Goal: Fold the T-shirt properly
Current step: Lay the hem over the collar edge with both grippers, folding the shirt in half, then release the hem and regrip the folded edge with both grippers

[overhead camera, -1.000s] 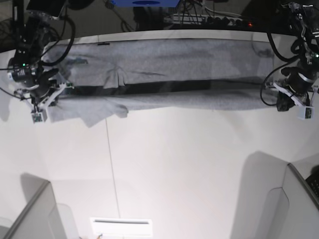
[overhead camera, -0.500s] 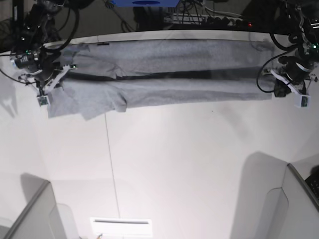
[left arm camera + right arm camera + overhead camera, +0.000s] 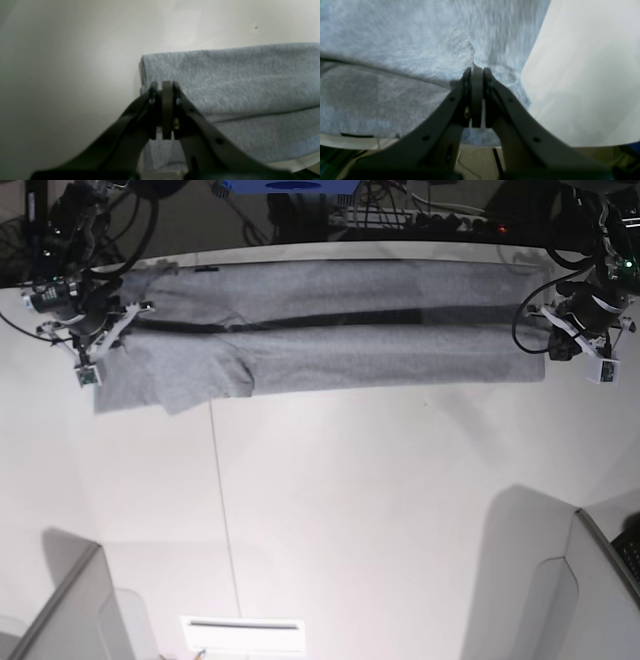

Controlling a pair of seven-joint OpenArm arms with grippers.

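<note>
The heather-grey T-shirt point(image 3: 340, 330) lies stretched in a long band along the far edge of the white table point(image 3: 380, 500), its plain side showing. A sleeve flap hangs toward the front at its left end. My left gripper point(image 3: 570, 345) is at the shirt's right end, shut on the cloth; in the left wrist view its tips point(image 3: 167, 86) pinch the folded edge of the T-shirt point(image 3: 237, 82). My right gripper point(image 3: 95, 355) is at the shirt's left end, shut on the cloth; in the right wrist view its tips point(image 3: 477, 71) pinch the T-shirt point(image 3: 395, 50).
Grey panels stand at the front left point(image 3: 70, 610) and front right point(image 3: 590, 580) corners. A white sheet point(image 3: 243, 635) lies at the front edge. A seam line point(image 3: 222, 500) runs down the table. Cables and a power strip point(image 3: 420, 218) sit behind the far edge.
Both grippers have moved toward the table's far edge with the shirt's ends in them. The shirt has shifted back with them and its dark fold line has thinned.
</note>
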